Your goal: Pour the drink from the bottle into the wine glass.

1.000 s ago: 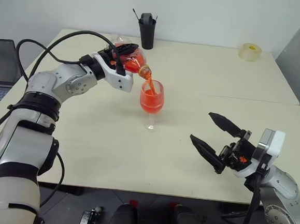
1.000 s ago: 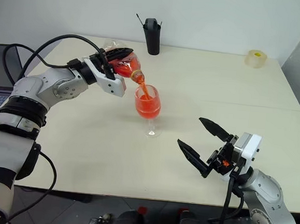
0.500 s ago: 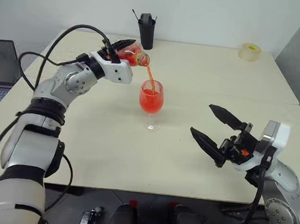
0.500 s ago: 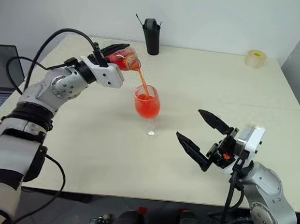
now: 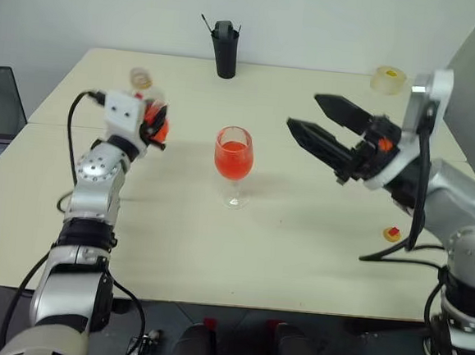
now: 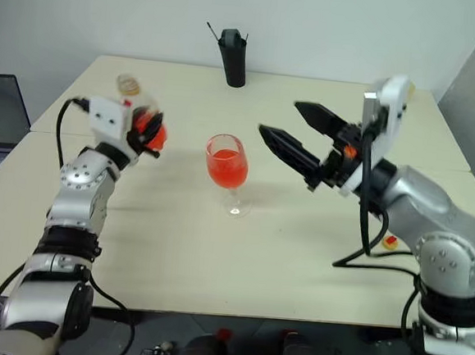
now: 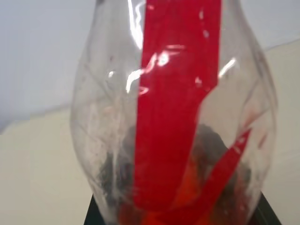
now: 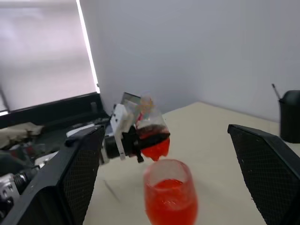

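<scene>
The wine glass is clear, its bowl filled with bright red drink. The bottle is clear plastic with red liquid pooled low and a red stripe. The desk is pale cream. A black cup stands at the far edge, a pale yellow tape roll near the far right corner. A small red-and-yellow cap lies near the right edge.

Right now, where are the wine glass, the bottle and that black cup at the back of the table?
wine glass (image 5: 233,155): left eye view, on the bowl filled with red drink.
bottle (image 6: 144,113): right eye view, on its body, held in the left claw.
black cup (image 5: 224,51): left eye view, on its side wall.
</scene>
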Robot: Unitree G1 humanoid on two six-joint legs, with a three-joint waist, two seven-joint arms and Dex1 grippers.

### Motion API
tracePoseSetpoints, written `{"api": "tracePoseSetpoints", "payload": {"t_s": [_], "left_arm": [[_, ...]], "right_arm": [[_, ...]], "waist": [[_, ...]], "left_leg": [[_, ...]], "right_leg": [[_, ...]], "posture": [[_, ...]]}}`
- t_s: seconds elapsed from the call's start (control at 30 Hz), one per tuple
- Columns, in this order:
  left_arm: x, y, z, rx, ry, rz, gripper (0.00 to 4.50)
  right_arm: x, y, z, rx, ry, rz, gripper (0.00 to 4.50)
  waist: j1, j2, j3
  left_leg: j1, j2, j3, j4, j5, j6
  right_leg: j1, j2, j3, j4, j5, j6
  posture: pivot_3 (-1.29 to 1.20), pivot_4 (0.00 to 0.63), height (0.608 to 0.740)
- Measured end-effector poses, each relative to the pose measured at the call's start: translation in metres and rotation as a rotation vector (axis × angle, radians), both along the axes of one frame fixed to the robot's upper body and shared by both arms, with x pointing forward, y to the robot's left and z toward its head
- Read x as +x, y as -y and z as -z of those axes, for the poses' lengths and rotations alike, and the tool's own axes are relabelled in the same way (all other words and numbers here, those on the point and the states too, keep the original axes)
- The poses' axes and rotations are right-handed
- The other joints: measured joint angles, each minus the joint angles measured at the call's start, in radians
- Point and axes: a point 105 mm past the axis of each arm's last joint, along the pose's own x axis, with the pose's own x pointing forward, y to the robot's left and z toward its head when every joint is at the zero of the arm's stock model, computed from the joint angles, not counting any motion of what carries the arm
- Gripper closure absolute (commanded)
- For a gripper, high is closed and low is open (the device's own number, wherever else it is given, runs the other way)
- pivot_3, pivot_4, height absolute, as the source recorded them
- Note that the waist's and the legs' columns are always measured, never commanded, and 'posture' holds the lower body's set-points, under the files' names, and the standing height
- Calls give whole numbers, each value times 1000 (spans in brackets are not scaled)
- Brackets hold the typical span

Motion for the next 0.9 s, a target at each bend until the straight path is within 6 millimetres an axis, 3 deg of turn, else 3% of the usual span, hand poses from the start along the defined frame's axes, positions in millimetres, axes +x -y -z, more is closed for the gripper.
{"api": "tracePoseSetpoints", "payload": {"t_s": [0.1,0.23,0.4,0.6,0.63,0.9], "left_arm": [[-7,-12,18,-57,-49,-93,3422],[-13,-14,32,-145,-66,-163,3422],[-21,-31,39,-201,-66,-259,3422],[-19,-20,47,-222,-59,-237,3422],[-19,-20,48,-221,-59,-237,2700],[-19,-19,53,-206,-68,-241,98]], "right_arm": [[10,-25,5,-158,-53,6,0],[11,-58,9,-196,-127,-76,0],[14,-59,15,-241,-157,-74,0],[13,-61,18,-262,-160,-87,0],[13,-61,19,-268,-161,-82,0],[13,-60,19,-283,-141,-74,0]], "waist": [[-1,-1,-1],[9,-3,-2],[17,-6,-4],[16,-6,-4],[16,-6,-4],[15,-6,-4]], "left_leg": [[0,0,0,0,0,0],[-3,-1,-1,1,0,0],[-3,-1,-1,1,0,0],[-3,-1,0,1,0,1],[-3,-1,0,1,0,1],[-3,-1,1,0,-1,2]], "right_leg": [[0,-1,0,0,0,0],[-1,-1,-1,0,0,0],[-2,-2,-1,0,0,0],[-2,-2,-1,0,0,0],[-2,-2,-1,0,0,0],[-3,-2,0,0,0,0]], "posture": [[0,150,740],[0,150,740],[0,150,740],[0,150,740],[0,150,740],[0,150,740]]}}
